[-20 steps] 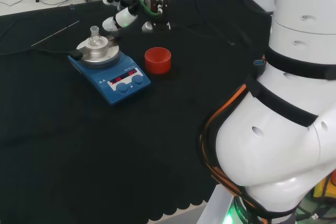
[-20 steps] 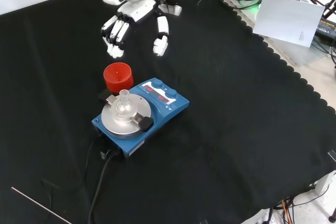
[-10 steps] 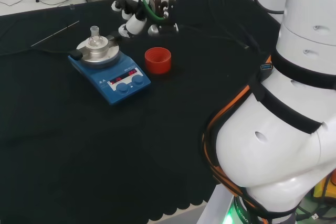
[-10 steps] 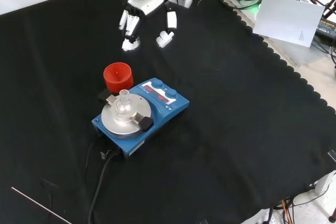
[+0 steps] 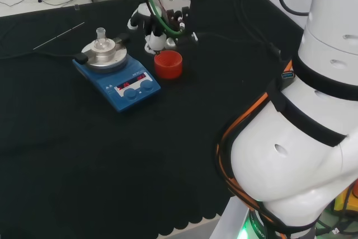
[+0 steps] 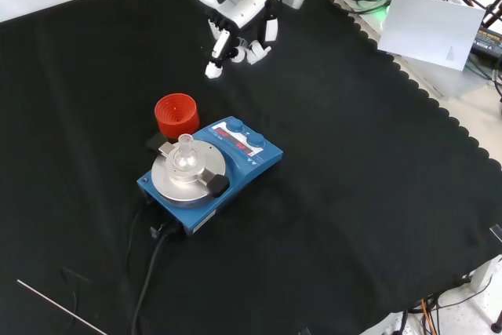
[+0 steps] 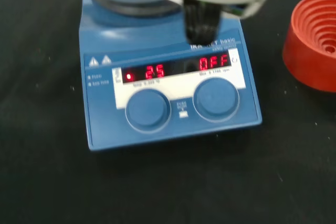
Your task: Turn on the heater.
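Blue heater (image 6: 212, 166) waits untouched. The hand (image 6: 235, 13), fingers now curled and holding nothing, has swung toward its knobs (image 7: 148, 110).

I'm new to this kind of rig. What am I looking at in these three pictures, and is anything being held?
A white robot arm with a black and white hand works at a bench covered in black cloth. One camera looks over the arm from behind, one looks down from the front, one sits at the wrist. On the cloth stand a blue heater with two round knobs and red lit displays, a small glass flask on its plate, a red ribbed ring and a thin rod. The hand hangs above the cloth beyond the ring, holding nothing.
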Controlling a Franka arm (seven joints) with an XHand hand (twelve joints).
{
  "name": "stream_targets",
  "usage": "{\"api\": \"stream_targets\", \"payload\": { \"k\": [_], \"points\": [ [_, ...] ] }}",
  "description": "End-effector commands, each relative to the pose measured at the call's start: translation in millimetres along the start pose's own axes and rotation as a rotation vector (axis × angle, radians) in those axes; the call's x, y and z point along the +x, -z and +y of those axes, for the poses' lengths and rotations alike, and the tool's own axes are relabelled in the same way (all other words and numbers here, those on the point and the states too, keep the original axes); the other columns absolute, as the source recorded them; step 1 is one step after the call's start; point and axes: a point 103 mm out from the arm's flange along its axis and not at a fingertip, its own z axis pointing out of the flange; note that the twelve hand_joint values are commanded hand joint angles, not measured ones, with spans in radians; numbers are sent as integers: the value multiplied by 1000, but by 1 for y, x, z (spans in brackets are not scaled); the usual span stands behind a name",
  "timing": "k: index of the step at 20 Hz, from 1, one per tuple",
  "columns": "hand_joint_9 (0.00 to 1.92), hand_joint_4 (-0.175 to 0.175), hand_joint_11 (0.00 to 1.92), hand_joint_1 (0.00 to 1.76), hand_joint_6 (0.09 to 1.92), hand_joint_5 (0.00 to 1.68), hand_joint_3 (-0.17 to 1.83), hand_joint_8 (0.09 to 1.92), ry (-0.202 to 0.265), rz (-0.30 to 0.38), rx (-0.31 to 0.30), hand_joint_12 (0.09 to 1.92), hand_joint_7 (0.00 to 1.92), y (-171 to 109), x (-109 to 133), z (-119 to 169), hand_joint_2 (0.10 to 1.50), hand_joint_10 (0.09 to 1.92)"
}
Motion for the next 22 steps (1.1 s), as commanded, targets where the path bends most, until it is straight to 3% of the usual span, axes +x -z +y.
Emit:
{"api": "stream_targets", "payload": {
  "k": [1, 3, 6, 8, 15, 22],
  "points": [
    [1542, -55, 1742, 1214, 87, 446, 796, 1200, 17, -62, 41, 612, 1280, -14, 12, -13, 615, 876],
    [1607, -53, 1857, 1217, 87, 444, 783, 1344, 27, -98, 33, 777, 1377, -16, 16, -16, 625, 1027],
    [1749, -44, 1914, 1283, 87, 461, 807, 1615, 24, -112, 61, 1294, 1519, -18, 21, -18, 650, 1368],
    [1793, -39, 1919, 1342, 87, 469, 885, 1741, 17, -108, 101, 1473, 1575, -20, 22, -19, 648, 1514],
    [1833, -30, 1920, 1469, 87, 413, 1112, 1895, -8, -97, 276, 1624, 1636, -30, 24, -19, 602, 1683],
    [1844, -15, 1920, 1498, 87, 337, 1177, 1917, -15, -90, 374, 1651, 1654, -41, 24, -14, 582, 1707]
  ]
}}
